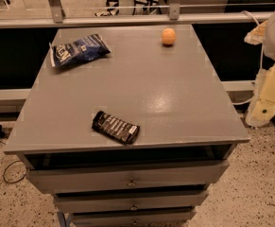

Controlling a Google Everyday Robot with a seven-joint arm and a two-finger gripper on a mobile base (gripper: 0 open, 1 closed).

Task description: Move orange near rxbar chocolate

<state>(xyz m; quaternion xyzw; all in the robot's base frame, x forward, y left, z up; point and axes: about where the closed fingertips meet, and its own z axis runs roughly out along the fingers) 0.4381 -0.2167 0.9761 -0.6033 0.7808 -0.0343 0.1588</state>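
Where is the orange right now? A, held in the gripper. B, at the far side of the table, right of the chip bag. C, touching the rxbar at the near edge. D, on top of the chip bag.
B: the orange sits near the far edge of the table, right of the chip bag and well apart from the rxbar; the gripper is off the table's right side.
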